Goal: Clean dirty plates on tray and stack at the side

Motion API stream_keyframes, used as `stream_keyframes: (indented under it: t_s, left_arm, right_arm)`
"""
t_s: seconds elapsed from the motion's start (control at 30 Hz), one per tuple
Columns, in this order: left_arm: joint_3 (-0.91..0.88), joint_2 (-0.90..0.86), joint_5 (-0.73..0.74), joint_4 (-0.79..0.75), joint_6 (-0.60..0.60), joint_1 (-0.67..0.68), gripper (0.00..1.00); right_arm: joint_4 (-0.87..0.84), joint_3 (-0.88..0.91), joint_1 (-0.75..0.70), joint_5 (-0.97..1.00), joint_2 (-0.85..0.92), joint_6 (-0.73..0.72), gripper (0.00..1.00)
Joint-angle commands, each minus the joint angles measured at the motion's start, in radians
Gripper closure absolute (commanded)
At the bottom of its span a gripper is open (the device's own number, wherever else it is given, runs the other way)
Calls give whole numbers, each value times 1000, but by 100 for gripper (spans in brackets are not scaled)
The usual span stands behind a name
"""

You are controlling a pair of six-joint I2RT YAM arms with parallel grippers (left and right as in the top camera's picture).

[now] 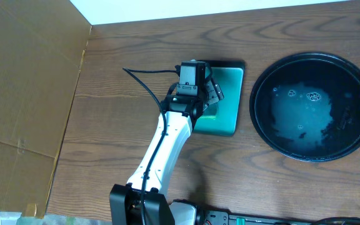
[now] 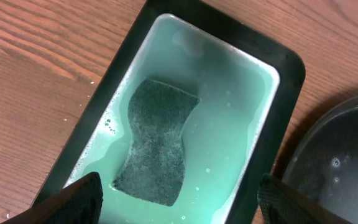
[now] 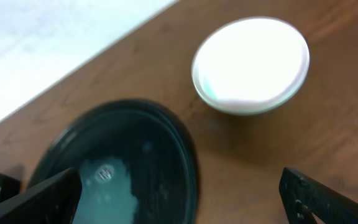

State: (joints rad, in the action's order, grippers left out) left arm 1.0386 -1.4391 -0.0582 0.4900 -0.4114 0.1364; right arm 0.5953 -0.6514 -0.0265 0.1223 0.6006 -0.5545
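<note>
Soft, even light; right wrist view blurred, the plates point(image 3: 250, 65) overexposed white.

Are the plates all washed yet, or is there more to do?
Looks nearly finished. Done: the round black tray holds only soapy water, and the plates sit stacked beside it on the table; blur hides how many. In hand: nothing; the left end effector is open above the sponge lying in the teal tray. Left: probably nothing more.
</note>
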Motion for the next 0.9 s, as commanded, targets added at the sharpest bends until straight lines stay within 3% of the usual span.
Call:
stream_keyframes:
  t_s: [0.0, 0.6, 0.87]
  left_arm:
    - [5, 2, -5, 0, 6, -3, 20]
    - [5, 2, -5, 0, 6, -3, 20]
    - [5, 2, -5, 0, 6, -3, 20]
  right_arm:
    - [-29, 4, 8, -5, -7, 50, 1]
    - [3, 4, 8, -8, -7, 55, 1]
    - [108, 4, 8, -7, -7, 55, 1]
